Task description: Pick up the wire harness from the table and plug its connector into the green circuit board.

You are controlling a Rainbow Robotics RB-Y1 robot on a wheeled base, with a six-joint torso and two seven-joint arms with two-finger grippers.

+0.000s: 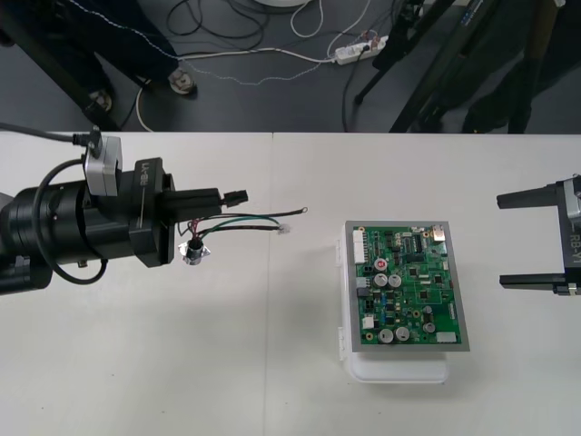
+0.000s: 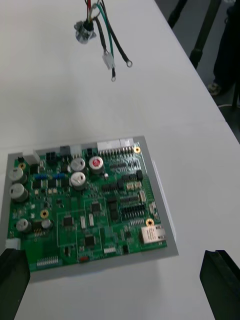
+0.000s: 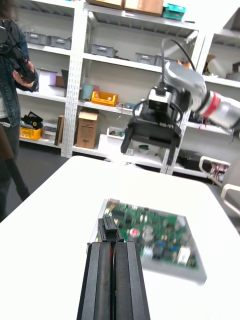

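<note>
On the plain light table [image 1: 272,363], the left arm reaches in from its own side, its left gripper [image 1: 222,197] held well apart from the green circuit board [image 1: 408,286]; the board lies flat on its white base [image 1: 399,371] in the table's right half; the right gripper [image 1: 501,241] waits just off the board's right edge, its two fingers [image 1: 531,282] spread wide and holding nothing (from its own wrist they stand far apart, either side of the board's near edge); the left gripper's fingers [image 3: 127,280] are pressed together on the wire harness [image 1: 245,221], pinching its small black plug [image 1: 238,195] at their tips; from the left wrist, the plug juts out of the closed fingers and points toward the board, with the right gripper facing it from the far side; the black and green wires [image 2: 107,35] trail from the plug toward the board, their loose ends stopping short of it; the round metal socket [image 1: 194,252] hangs beside the left gripper's fingers
</note>
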